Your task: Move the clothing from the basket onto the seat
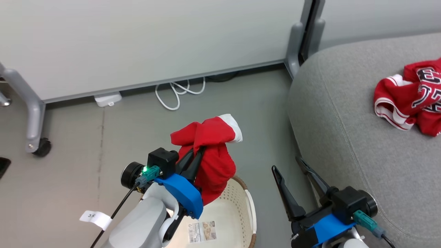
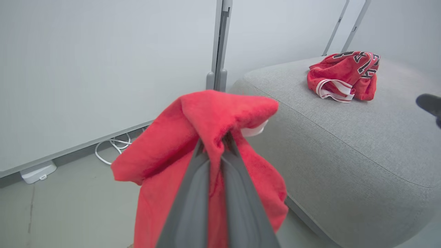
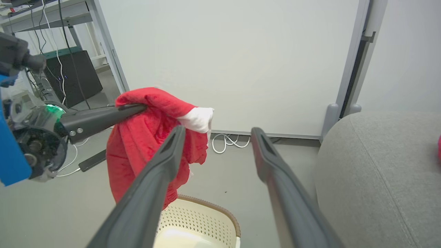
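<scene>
- Your left claw is pinched fully shut on a fold of the plain red garment. The garment hangs in the air above the basket, with its low end close to the rim.
- Your right claw stands wide open with nothing in it, just beside the front edge of the seat.
- The step in hand looks like a handover: close the right claw on the garment before the left lets go, then carry it over the seat's rounded edge.
- Lift enough for the hanging tail to clear that edge. Judging from the drape, the low end could drag on the cushion's side.
- Use the right claw, which sits between the garment and the seat. Bring it to the garment and grip the cloth.
- Release over the flat of the cushion, not the sloping edge, where soft cloth may slide to the floor.
- The garment is soft, fuzzy red cloth, bunched over the fingers, with 1 white cuff sticking out at the top.
- The jersey, red with white-striped trim and black-and-white numbers, lies crumpled on the seat, so 1 of 2 pieces looks done.
</scene>
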You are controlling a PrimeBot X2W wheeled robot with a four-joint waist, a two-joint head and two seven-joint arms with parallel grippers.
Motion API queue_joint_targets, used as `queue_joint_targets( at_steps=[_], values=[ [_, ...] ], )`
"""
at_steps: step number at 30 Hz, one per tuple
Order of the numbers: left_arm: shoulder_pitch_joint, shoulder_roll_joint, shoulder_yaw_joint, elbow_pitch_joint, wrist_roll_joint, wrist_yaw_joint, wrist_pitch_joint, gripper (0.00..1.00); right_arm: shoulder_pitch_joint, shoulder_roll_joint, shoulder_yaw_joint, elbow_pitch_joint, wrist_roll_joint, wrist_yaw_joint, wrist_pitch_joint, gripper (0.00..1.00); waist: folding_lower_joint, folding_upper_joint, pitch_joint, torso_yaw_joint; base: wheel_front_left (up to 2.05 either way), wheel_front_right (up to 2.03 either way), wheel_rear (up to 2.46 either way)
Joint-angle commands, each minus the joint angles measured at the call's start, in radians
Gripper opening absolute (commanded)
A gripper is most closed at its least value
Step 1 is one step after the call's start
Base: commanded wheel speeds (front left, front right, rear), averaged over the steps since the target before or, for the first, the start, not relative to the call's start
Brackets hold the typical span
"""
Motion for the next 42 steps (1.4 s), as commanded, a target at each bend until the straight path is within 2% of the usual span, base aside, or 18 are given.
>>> queue_joint_targets(
  at_steps=[1,11,26,34,42],
  values=[
    [0.007,0.005,-0.004,-0.015,-0.003,-0.001,-0.005,0.0,0.017,0.0,-0.003,-0.003,-0.001,0.001,0.004,1.0,0.0003,-0.0001,-0.024,0.023,0.0,0.0,0.0],
    [-0.063,0.027,-0.04,-0.118,0.005,0.003,0.045,0.0,0.059,0.0,-0.007,-0.014,0.004,0.001,0.024,1.0,0.0003,-0.0001,-0.073,0.069,0.0,0.0,0.0],
    [-0.031,0.046,-0.047,-0.219,-0.016,0.033,0.089,0.0,0.048,-0.001,0.025,-0.02,0.011,0.001,0.038,1.0,0.0003,-0.0001,-0.071,0.078,0.0,0.0,0.0],
    [-0.037,0.041,-0.057,-0.236,-0.021,0.038,0.097,0.0,-0.036,-0.001,0.108,0.064,0.058,0.001,0.095,1.0,0.0003,-0.0001,-0.063,0.077,0.0,0.0,0.0],
    [-0.056,0.029,-0.078,-0.256,-0.023,0.033,0.106,0.0,-0.169,0.0,0.161,0.237,0.133,0.001,0.091,1.0,0.0003,-0.0001,-0.06,0.094,0.0,0.0,0.0]
  ],
)
